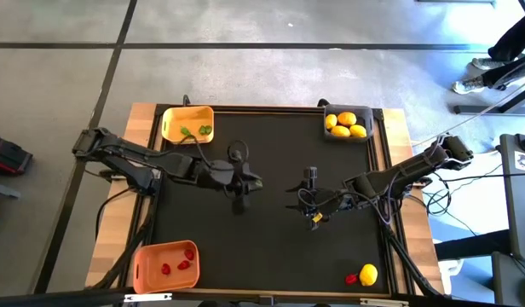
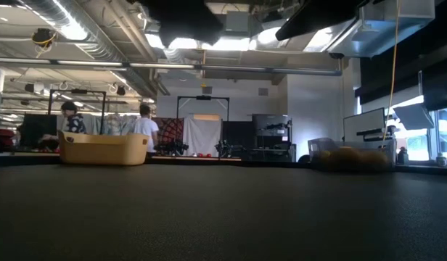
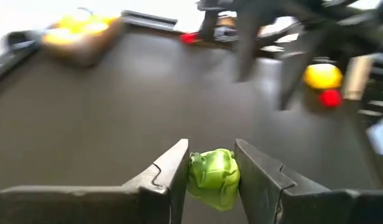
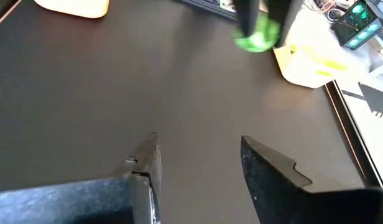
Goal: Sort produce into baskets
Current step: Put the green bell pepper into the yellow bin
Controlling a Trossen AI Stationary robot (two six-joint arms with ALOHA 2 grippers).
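Sorting stands well advanced, judged from how things lie. All places below are given relative to the yellow basket [image 1: 187,123], which sits at one far corner of the table [image 1: 271,247] and already holds two green pieces [image 1: 196,131]. The grey basket [image 1: 347,124], across the far edge from it, holds several lemons [image 1: 346,124]. The orange basket [image 1: 165,265], at the near edge on the same side as the yellow one, holds three red pieces [image 1: 181,259].

Outstanding: one lemon [image 1: 368,274] and one red piece [image 1: 351,278], lying touching at the corner diagonally opposite the yellow basket, and one green piece [image 3: 213,177] in transit.

The left gripper [image 3: 210,174] hangs over mid-table, a little out from the yellow basket, its jaws pinching the green piece. The likely destination is that basket. The right gripper [image 4: 201,155] hangs farther off toward the grey-basket side, jaws spread with nothing between them.

View comparison: only the left wrist view shows the grip up close; from above the held piece is hidden under the gripper. The right wrist view confirms it from afar, showing the green piece in the other arm's fingers near the yellow basket. The low view shows two baskets at the far edge, both grippers' dark ends at the top of the picture, and people in the room behind.
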